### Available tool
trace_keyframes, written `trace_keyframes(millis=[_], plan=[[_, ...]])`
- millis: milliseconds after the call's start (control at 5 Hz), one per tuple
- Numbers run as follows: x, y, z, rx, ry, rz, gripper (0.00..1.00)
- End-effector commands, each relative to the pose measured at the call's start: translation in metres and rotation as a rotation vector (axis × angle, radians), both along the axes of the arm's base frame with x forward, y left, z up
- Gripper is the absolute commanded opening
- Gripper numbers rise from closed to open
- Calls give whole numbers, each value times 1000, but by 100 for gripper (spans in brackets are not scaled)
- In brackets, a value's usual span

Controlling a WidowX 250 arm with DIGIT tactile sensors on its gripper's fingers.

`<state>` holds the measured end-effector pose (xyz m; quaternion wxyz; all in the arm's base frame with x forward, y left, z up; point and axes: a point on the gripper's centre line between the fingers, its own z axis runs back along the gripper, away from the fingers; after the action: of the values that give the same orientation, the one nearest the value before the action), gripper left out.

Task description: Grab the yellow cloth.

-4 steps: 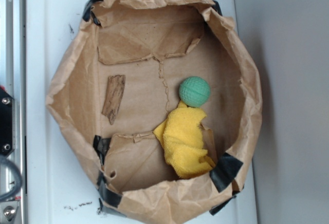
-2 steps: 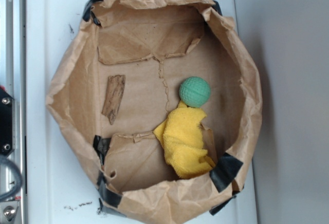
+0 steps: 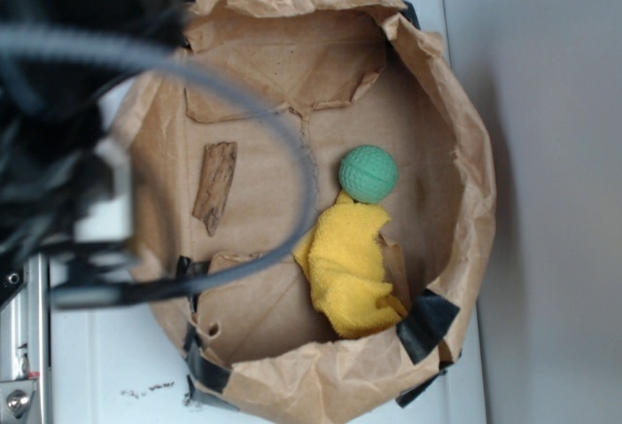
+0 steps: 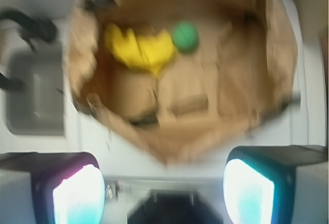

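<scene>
Readable text: none in either view.
Paper bag (image 3: pixel 442 103): plain brown paper, no print or logo visible; black tape patches carry no lettering.
Table (image 3: pixel 126 366): white surface with small dark specks, none forming characters.
Yellow cloth (image 3: pixel 352 266): no tag or label visible.
Green ball (image 3: pixel 368 172): textured surface, no marking legible.
Wood piece (image 3: pixel 215 187): no stamp visible.
Wrist view: blurred; nothing can be read there.

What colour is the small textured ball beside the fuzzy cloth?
Green, clearest in the exterior view.
</scene>
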<state>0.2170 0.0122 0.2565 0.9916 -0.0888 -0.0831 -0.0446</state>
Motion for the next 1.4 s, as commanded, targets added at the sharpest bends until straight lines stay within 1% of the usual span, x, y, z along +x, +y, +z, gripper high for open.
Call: trace_keyframes(millis=[0,200,800,1000,1200], plan=[[67,-20,-16,96,-252,-361,100],[49,-49,-46,239,-319,-604,100],[49,-49,-46,239,-319,-604,100],[34,-59,-92,339,-268,-676,100],[25,-43,-119,407,-216,-739,100]])
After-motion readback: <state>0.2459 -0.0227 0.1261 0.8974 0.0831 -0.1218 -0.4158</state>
